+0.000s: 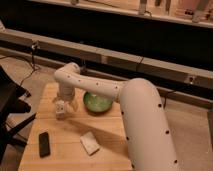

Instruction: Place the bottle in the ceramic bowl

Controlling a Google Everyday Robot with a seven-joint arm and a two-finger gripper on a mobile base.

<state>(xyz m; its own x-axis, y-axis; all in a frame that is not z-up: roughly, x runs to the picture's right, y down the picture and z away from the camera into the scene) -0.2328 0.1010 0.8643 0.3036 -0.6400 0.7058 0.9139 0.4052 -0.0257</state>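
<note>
Gripper [61, 108] is positioned low over the left part of the wooden table [107, 150], just left of the ceramic bowl [97, 102]. A small whitish object at the gripper is probably the bottle [60, 110]; whether it is grasped cannot be determined. Bowl interior appears empty, so placement is judged incomplete. Remaining: grasp the bottle if it is not already held, carry it right, over the bowl, and release. A black phone [44, 144] and white block [90, 143] lie nearer.
</note>
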